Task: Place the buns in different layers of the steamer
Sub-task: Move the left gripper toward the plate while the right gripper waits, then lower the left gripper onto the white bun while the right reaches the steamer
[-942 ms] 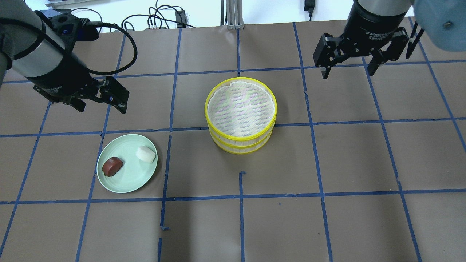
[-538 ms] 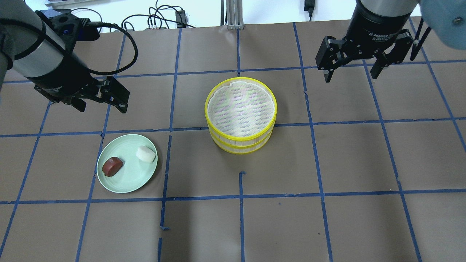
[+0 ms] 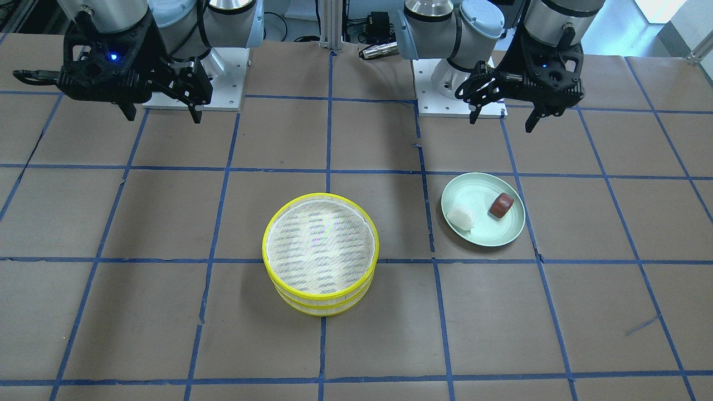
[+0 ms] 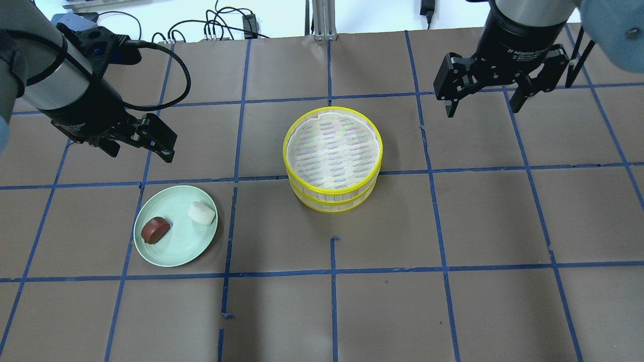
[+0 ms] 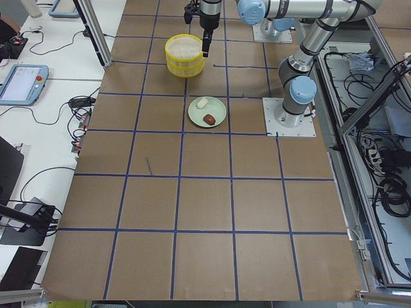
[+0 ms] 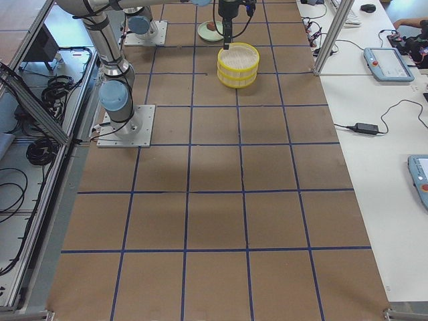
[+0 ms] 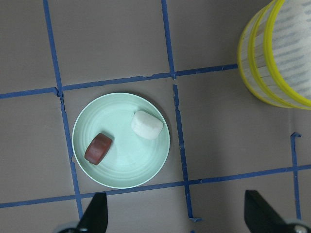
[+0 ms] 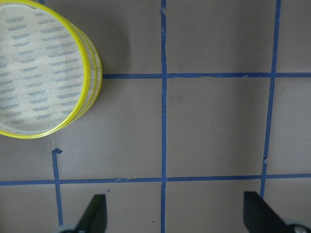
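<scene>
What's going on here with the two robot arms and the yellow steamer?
Nothing has been picked up yet. The white bun and the brown bun both lie on the green plate. The steamer stands with its two layers stacked, and the top one is empty. The left gripper hovers open near the plate. The right gripper hovers open on the steamer's other side. Neither holds anything.
</scene>
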`<state>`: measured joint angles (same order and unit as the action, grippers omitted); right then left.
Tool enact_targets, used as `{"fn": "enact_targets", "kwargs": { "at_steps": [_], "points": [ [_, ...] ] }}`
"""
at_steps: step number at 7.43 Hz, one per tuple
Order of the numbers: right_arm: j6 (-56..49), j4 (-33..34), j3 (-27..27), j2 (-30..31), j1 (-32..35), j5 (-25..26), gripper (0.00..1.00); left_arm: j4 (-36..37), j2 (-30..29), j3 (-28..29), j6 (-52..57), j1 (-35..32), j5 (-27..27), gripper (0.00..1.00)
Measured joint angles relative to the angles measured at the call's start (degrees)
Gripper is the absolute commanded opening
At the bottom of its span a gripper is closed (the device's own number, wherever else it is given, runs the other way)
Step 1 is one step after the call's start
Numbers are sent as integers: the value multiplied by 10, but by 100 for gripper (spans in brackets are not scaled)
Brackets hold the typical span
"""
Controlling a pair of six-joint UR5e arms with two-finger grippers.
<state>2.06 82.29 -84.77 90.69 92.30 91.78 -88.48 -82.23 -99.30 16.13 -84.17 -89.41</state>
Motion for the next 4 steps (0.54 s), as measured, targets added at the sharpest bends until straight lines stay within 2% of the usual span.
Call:
{"fn": "enact_targets", "kwargs": {
  "at_steps": [2, 4],
  "points": [
    [-11, 0, -3, 14, 0, -18, 100, 14, -48, -16, 8, 1, -34, 98],
    [-12, 8, -6, 19, 4, -60, 100, 82, -119, -45, 9, 1, -61, 98]
  ]
}}
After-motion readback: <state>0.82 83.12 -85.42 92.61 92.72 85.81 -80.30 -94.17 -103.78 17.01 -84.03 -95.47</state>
